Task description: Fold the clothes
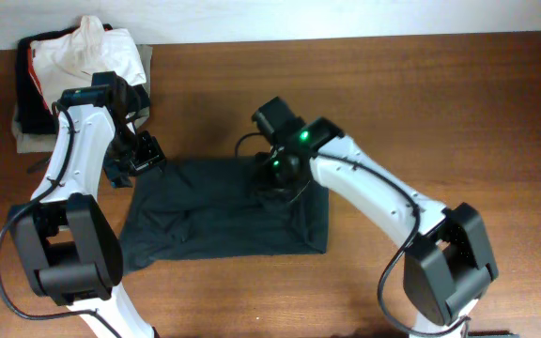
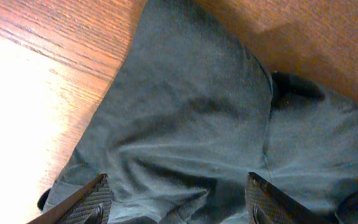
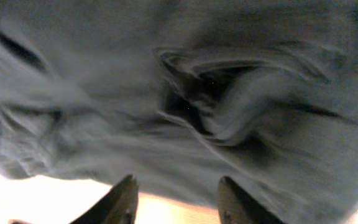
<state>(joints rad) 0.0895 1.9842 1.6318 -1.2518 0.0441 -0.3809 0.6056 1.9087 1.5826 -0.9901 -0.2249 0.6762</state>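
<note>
The clothes (image 1: 224, 211), a dark charcoal T-shirt, lie in a rough rectangle on the wooden table. My left gripper (image 1: 142, 153) hovers over the shirt's back-left corner. In the left wrist view it (image 2: 179, 202) stands open, with wrinkled cloth (image 2: 197, 112) under the jaws and nothing pinched. My right gripper (image 1: 280, 178) is at the shirt's back edge, right of centre. In the right wrist view it (image 3: 179, 199) is open, and bare table and the cloth's edge show between the fingers. Bunched folds of the shirt (image 3: 216, 106) lie just beyond the tips.
A pile of other garments sits at the back left corner, with a white cloth (image 1: 101, 52) on top of dark and khaki pieces (image 1: 31, 141). Bare wood table (image 1: 458, 103) stretches to the right of the shirt and in front of it.
</note>
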